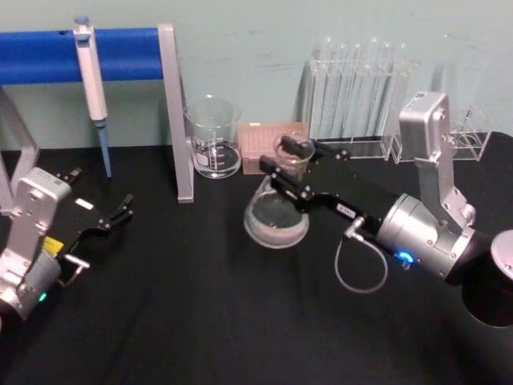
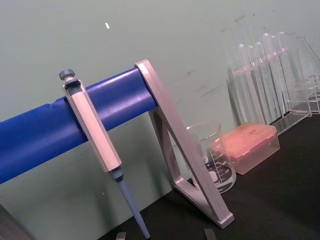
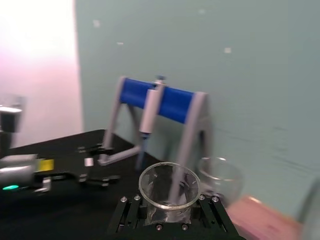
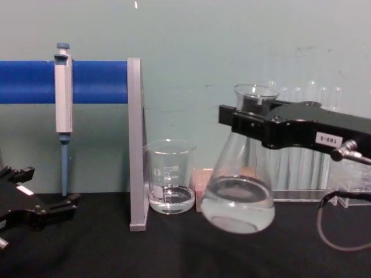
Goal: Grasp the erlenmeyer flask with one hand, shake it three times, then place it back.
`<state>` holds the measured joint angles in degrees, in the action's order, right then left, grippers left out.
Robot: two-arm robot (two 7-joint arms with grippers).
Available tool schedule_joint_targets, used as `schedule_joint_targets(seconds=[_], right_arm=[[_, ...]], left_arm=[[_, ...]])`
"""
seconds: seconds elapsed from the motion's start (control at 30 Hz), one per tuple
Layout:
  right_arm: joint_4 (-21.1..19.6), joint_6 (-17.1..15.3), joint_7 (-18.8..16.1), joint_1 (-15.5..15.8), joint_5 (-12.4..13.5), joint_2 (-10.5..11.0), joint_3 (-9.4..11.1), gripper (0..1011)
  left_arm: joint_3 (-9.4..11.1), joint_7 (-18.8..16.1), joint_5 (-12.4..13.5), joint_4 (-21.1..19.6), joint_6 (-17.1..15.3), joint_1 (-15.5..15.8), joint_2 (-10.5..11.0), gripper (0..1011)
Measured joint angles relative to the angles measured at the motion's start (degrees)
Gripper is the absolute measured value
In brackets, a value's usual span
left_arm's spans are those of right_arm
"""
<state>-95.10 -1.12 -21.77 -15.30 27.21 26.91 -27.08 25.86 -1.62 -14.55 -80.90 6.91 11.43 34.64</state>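
Erlenmeyer flask hangs by its neck in the right hand, near the middle of the worktop and a little in front of the beaker. The hand reaches in from the right and its two black fingers are clamped on either side of the narrow neck, just under the flared lip. The flask's long axis is tilted: the lip leans right, toward the arm, and the wide base swings left. In the chest view the base looks tipped and lifted off the black surface, though the gap itself is hard to read. So the flask lies to the left of the right arm and already in its grip. Setting it back would probably call for bringing the axis upright so the flat base lands evenly.

It is clear, smooth glass, conical, with a shallow pool of clear liquid across the bottom. The beaker is straight-walled glass with white markings. A pale pink box sits just right of it, and a clear rack of test tubes stands far right. A grey-framed stand with a blue bar holds a pipette at far left. The left hand rests idle at near left, well apart, its fingers spread
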Motion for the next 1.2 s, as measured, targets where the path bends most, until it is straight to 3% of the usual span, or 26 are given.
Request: schedule_joint_targets(seconds=[0.6,0.87,1.2], right_arm=[[3.1,-3.7,14.5,0.7,-6.4,-7.0,5.4,448],[4.1,-5.0,17.9,0.8,-8.3,-9.2,7.2,448],[4.8,-5.7,19.8,0.9,-10.3,-10.9,8.8,448]], left_arm=[[0.0,0.0,0.0,0.0,0.0,0.0,0.0,1001],[0.0,0.0,0.0,0.0,0.0,0.0,0.0,1001],[0.0,0.0,0.0,0.0,0.0,0.0,0.0,1001]])
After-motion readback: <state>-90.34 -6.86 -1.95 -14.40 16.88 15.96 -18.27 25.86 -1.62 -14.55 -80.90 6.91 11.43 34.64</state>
